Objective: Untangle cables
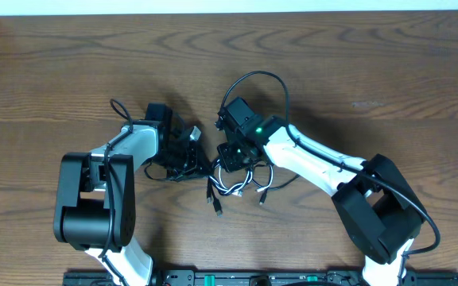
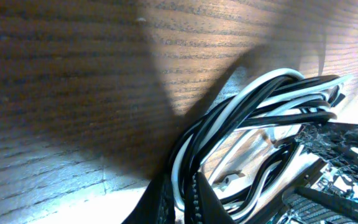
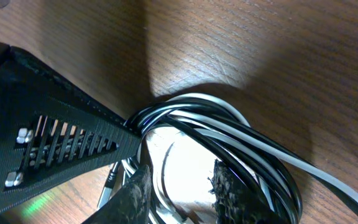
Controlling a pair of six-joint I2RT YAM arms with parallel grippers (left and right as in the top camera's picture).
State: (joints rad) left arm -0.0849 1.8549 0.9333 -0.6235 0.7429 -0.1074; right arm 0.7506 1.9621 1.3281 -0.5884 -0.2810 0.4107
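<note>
Overhead, the two wrists cover much of the knot in which the thin black cord (image 3: 160,114) and the thin white cord (image 3: 334,183) are wound together, near the middle of the brown wood-grain table (image 1: 372,63), and their crossings are hard to trace. The left gripper (image 2: 179,202), cut off at the frame's bottom, is pinched tight on the white cord with black strands alongside. The right gripper (image 3: 182,193) has its jaws narrowly apart over a loop; bare wood spreads behind and to both sides.

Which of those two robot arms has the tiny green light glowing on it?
The right white-and-black robot arm: a green light glows near its wrist. The left arm shows none.
</note>
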